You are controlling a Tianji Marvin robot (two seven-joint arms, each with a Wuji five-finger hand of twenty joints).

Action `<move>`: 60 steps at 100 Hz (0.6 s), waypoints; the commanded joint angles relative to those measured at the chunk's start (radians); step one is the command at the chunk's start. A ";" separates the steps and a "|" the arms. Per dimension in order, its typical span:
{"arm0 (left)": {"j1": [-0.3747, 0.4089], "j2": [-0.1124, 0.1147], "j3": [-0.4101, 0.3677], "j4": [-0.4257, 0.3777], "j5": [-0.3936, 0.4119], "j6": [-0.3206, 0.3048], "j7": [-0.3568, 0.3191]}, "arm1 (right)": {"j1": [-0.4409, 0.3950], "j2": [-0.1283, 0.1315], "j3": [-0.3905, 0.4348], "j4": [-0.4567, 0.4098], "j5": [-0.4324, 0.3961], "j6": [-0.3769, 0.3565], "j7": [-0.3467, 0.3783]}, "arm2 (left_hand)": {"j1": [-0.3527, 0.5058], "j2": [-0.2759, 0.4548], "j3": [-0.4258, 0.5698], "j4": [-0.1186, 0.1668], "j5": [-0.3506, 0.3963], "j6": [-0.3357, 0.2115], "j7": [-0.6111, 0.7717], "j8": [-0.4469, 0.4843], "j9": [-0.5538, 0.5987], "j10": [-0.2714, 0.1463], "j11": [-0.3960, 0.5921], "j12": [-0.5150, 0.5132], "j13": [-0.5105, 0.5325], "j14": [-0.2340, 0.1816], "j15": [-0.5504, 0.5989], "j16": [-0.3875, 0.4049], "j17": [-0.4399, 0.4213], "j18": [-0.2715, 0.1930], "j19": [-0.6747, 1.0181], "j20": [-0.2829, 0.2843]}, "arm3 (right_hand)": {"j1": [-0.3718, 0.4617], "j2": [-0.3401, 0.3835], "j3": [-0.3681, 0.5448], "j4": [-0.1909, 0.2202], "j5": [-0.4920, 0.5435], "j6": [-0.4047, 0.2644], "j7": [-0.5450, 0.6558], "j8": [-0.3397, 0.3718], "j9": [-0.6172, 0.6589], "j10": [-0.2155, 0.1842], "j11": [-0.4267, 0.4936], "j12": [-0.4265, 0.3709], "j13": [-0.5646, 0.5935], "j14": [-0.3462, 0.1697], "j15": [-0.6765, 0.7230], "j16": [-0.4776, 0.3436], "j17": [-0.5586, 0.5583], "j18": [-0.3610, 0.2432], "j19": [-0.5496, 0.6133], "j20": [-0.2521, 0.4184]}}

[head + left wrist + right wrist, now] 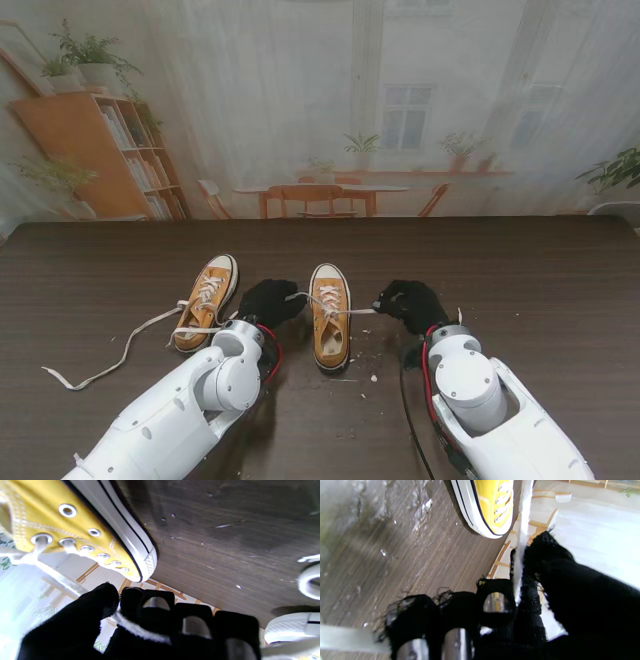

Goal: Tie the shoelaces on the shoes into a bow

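Observation:
Two yellow canvas shoes with white soles lie on the dark table. The middle shoe (330,315) sits between my hands, toe pointing away from me. My left hand (268,300), in a black glove, is closed on one white lace end (140,630) just left of that shoe. My right hand (410,300) pinches the other lace end (521,542) between thumb and fingers, pulled taut to the right. The left shoe (207,300) lies untied, its long lace (110,360) trailing across the table toward me on the left.
Small white crumbs (372,378) are scattered on the table right of the middle shoe. A black cable (405,400) runs along my right arm. The backdrop wall stands behind the table's far edge.

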 commanded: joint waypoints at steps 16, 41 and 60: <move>-0.005 0.021 0.000 -0.007 0.043 0.024 -0.049 | 0.005 -0.019 -0.004 0.021 -0.028 0.026 -0.054 | -0.004 -0.024 0.018 0.006 0.051 0.116 -0.030 -0.026 0.070 0.060 0.127 -0.018 0.031 -0.204 0.111 0.019 0.051 -0.380 0.261 0.035 | 0.089 -0.048 0.056 0.044 0.103 -0.017 -0.003 -0.036 0.083 0.142 0.108 0.023 0.012 -0.016 0.107 0.040 0.022 0.029 0.295 0.052; -0.003 0.037 0.000 -0.010 0.090 0.048 -0.074 | -0.001 -0.022 -0.005 0.020 -0.054 0.061 -0.071 | -0.006 -0.035 0.053 0.006 0.057 0.131 -0.032 -0.028 0.070 0.079 0.130 -0.031 0.031 -0.198 0.109 0.016 0.051 -0.392 0.261 0.036 | 0.091 -0.054 0.070 0.042 0.110 -0.014 -0.007 -0.030 0.082 0.163 0.109 0.017 0.012 -0.009 0.105 0.044 0.023 0.026 0.295 0.058; 0.001 0.027 -0.012 0.024 0.099 -0.021 0.012 | -0.006 -0.029 -0.010 0.031 -0.077 -0.013 -0.126 | 0.016 -0.012 -0.012 -0.073 0.026 0.039 -0.133 -0.126 0.069 0.012 0.100 -0.038 0.031 -0.175 0.094 0.006 0.042 -0.321 0.261 -0.016 | 0.009 -0.001 0.038 0.029 0.053 -0.038 -0.038 -0.017 0.080 0.071 0.081 0.007 0.015 -0.042 0.094 0.031 0.030 -0.009 0.295 0.016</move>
